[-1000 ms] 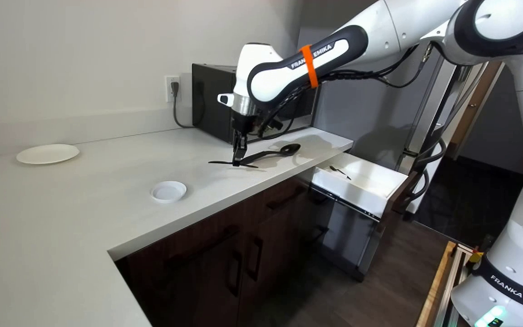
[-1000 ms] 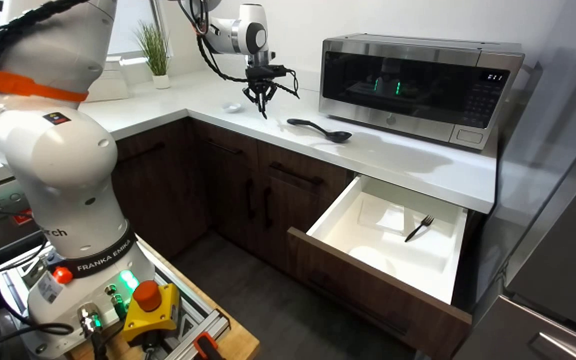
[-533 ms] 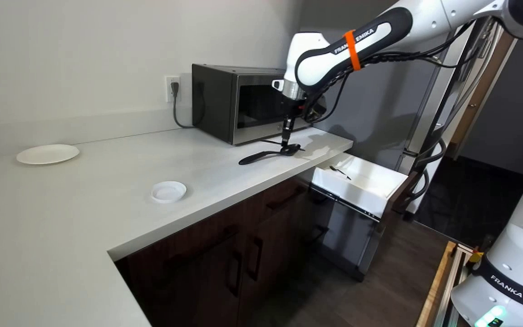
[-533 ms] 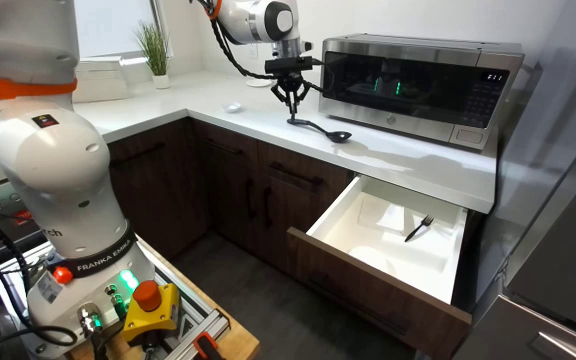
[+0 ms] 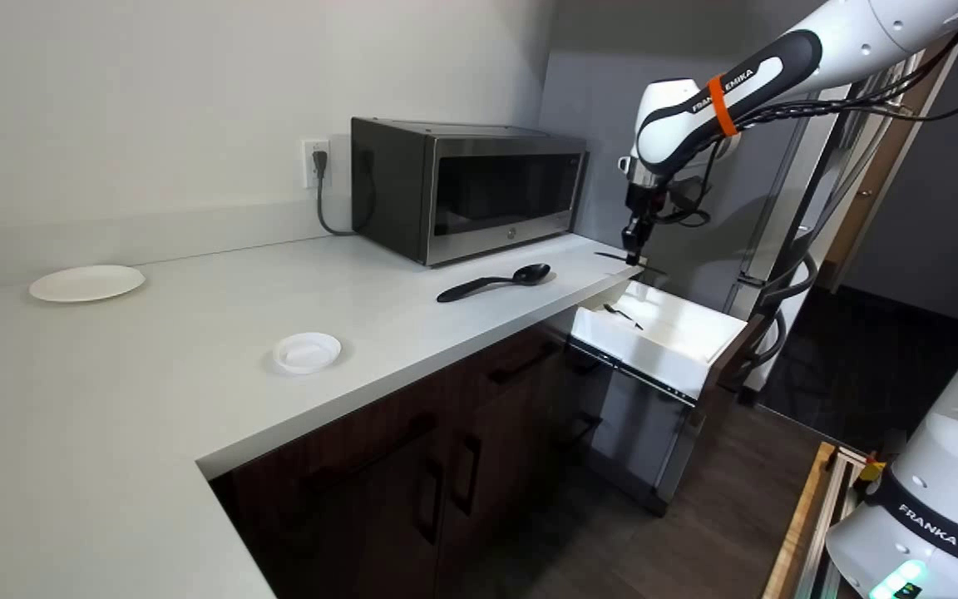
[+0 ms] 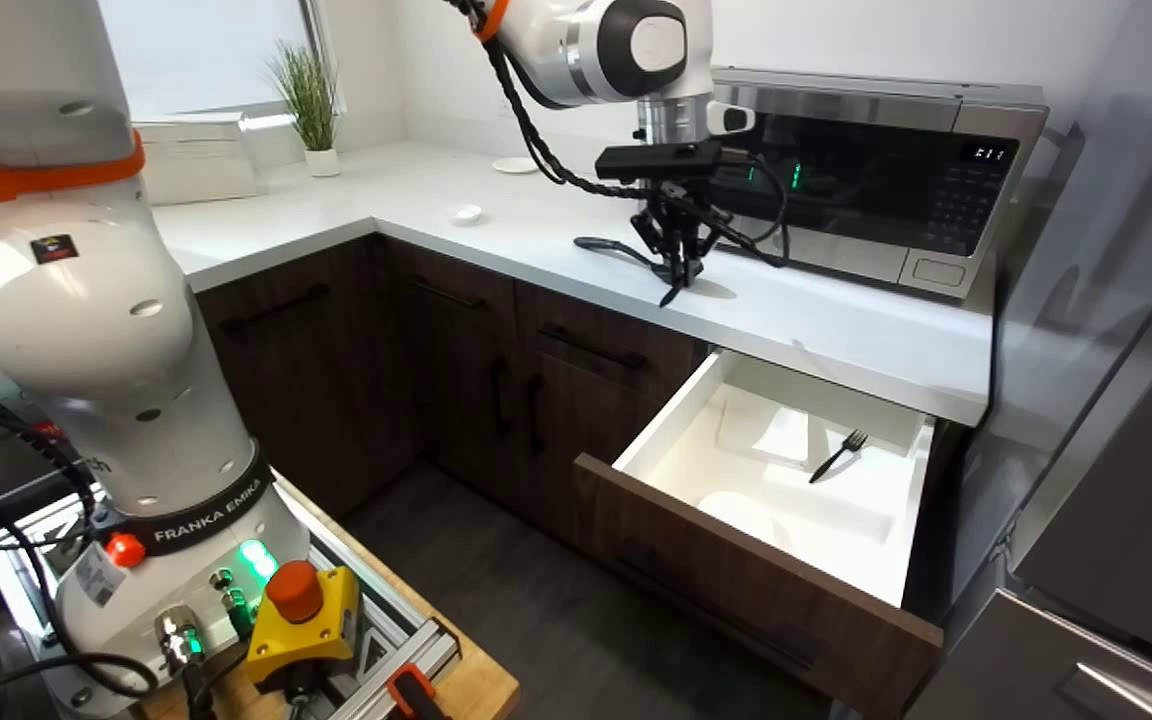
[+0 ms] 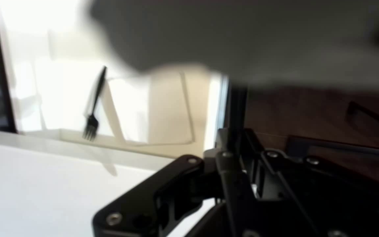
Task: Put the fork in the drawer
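Observation:
My gripper (image 5: 632,256) is shut on a thin black utensil (image 5: 609,255) and holds it in the air. The gripper also shows in an exterior view (image 6: 676,272), near the counter's front edge, with the utensil's tip (image 6: 672,294) pointing down. In the wrist view the jaws (image 7: 234,135) are closed around the utensil (image 7: 237,112); whether it has tines cannot be told. The white drawer (image 5: 641,348) is pulled open; its inside (image 7: 202,98) shows in an exterior view (image 6: 836,525) and beside the jaws. A black fork (image 6: 829,463) lies in it, also in the wrist view (image 7: 97,93).
A black spoon (image 5: 531,274) lies on the white counter (image 5: 155,358). A microwave (image 5: 387,191) stands at the back. A small white dish (image 5: 307,353) and a white plate (image 5: 86,283) sit farther along. A blurred grey shape (image 7: 242,39) covers the wrist view's top.
My gripper has moved along the counter, past the spoon and toward the open drawer, carrying the black utensil. The drawer, the fork in it and the spoon have not moved.

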Robot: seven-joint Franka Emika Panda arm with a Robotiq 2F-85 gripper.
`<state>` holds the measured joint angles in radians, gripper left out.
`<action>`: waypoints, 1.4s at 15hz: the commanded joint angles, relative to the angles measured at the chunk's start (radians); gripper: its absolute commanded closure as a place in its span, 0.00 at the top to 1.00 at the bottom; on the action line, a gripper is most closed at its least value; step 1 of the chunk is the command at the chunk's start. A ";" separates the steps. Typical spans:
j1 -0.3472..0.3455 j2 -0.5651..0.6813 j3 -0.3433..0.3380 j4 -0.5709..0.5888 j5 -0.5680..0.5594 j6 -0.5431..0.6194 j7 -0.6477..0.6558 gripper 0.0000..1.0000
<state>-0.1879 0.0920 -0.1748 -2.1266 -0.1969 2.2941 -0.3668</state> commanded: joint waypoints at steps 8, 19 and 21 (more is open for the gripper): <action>-0.090 0.166 -0.106 0.048 -0.035 -0.020 0.281 0.03; -0.118 0.266 -0.075 0.063 0.072 -0.001 0.174 0.52; -0.106 0.252 -0.073 0.064 0.059 0.000 0.181 0.66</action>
<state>-0.2899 0.3460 -0.2617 -2.0726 -0.1437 2.2907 -0.1714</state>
